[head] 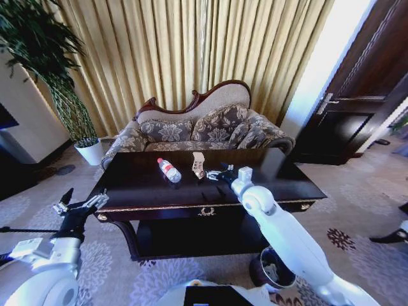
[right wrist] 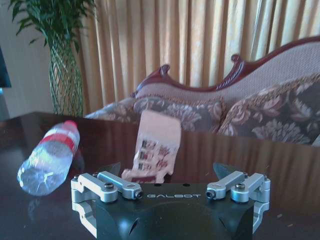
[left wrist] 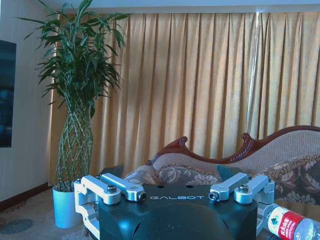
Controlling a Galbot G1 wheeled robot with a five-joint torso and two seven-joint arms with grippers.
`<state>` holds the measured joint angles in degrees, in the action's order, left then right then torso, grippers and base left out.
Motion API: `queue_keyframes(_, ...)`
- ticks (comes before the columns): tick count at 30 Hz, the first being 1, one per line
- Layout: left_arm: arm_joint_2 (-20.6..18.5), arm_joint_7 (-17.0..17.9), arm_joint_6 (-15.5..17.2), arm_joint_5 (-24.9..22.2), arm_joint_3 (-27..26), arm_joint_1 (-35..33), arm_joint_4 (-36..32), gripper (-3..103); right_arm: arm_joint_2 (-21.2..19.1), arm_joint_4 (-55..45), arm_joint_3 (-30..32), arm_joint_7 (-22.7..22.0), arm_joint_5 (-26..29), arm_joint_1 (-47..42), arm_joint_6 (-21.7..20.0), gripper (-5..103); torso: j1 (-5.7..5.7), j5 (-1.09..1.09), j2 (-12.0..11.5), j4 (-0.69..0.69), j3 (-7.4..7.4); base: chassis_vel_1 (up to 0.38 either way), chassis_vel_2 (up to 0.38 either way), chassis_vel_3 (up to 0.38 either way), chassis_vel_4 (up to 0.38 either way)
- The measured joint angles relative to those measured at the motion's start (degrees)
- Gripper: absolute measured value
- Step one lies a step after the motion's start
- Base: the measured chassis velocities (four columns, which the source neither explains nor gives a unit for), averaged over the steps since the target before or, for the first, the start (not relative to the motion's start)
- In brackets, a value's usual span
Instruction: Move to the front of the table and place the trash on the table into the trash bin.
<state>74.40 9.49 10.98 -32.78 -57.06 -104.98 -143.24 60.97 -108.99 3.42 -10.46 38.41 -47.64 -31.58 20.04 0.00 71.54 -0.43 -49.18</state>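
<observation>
Reaching over the worktop (head: 153, 191), the right gripper (right wrist: 167, 172) spreads open just short of the upright wrapper (right wrist: 155, 150), bottle (head: 169, 169) lying left; left gripper (head: 80, 204) waits open.

The dark glossy desk (head: 146, 191) with gold trim carried a clear plastic bottle (head: 169, 169) with a red-and-white label, lying on its side, and just beside it a tan printed wrapper (head: 198, 165) — standing upright. The round dark trash bin (head: 273, 268) sat on the carpet below the desk's front right corner.
</observation>
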Motion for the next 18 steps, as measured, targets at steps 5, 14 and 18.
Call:
queue_keyframes(5, 0.7, 0.0, 0.0, 0.2, 0.3, 0.0, 0.0, 100, 1.7, 2.6, -2.5, -1.7, 0.5, 1.4, -0.5, 100, 0.0, 0.0, 0.0, 0.01, 0.0, 0.0, 0.0, 0.0, 0.0)
queue_keyframes(14, 1.6, -0.2, -0.1, 1.3, 0.4, -0.3, 0.0, 100, 2.5, 3.9, -3.8, -2.2, 0.7, 1.8, -1.1, 100, 0.0, 0.0, 0.0, 0.0, 0.0, 0.0, 0.0, 0.0, 0.0)
queue_keyframes(18, 1.8, -0.4, -0.4, 1.5, 0.3, -0.6, 0.0, 100, 2.9, 5.1, -4.0, -2.2, 0.6, 1.7, -1.1, 100, 0.0, 0.0, 0.0, 0.0, 0.0, 0.0, 0.0, 0.0, 0.0)
